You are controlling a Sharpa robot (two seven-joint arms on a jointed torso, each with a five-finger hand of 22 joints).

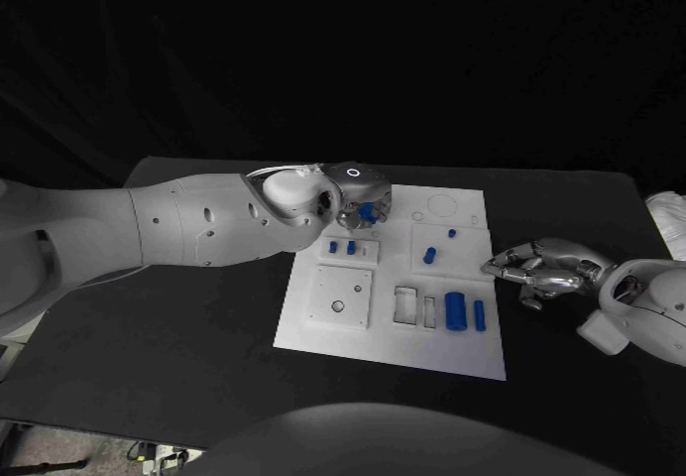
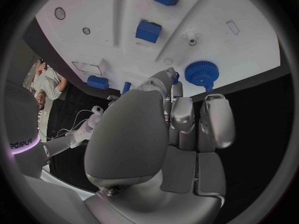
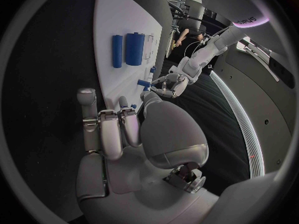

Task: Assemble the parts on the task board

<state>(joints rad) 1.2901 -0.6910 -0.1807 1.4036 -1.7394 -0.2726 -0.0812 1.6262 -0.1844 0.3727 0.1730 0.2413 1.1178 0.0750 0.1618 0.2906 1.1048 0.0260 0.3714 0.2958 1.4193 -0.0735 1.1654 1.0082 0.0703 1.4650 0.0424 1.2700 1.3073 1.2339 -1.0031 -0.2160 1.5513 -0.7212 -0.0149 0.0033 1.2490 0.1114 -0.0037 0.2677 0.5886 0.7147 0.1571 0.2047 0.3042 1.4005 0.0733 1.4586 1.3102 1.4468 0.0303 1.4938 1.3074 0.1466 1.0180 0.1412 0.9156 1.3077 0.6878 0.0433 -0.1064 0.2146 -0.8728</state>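
Cylinders come first: a fat blue cylinder and a thinner blue peg are laid side by side near the front right of the task board. Just off the board's right edge, the right hand is hovering, fingers loosely curled, nothing held. Further back, the left hand is held over the far left corner beside a blue gear; whether it's gripped can't be told.

Head view looks down; wrist views sit close behind hands; all share task board
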